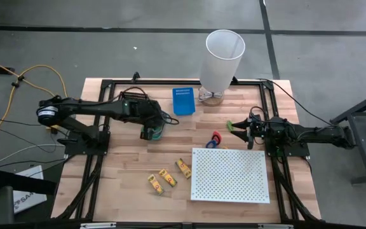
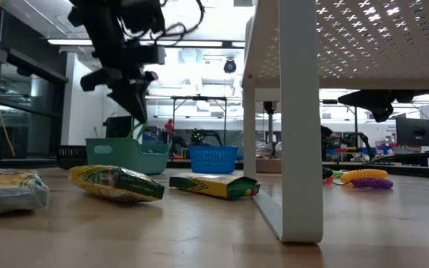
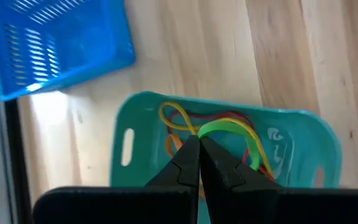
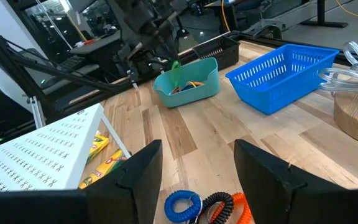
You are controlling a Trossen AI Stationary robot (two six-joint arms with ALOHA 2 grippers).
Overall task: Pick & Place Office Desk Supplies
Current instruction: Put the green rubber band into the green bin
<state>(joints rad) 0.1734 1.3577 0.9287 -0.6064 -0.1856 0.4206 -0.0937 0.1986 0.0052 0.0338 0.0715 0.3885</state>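
Left hand (image 3: 199, 144) pinches a green band (image 3: 222, 129) above the teal tray (image 3: 291, 134), hiding bands beneath.

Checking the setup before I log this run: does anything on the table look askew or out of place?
Three yellow packs lie scattered at different angles beside the white perforated board, and the blue basket sits slightly skewed. Nothing looks spilled or damaged.

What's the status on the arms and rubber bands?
Left gripper shut on green rubber band, above teal tray. Right gripper open, idle by coiled loops. Three yellow packs untouched on table. Nothing blocking.
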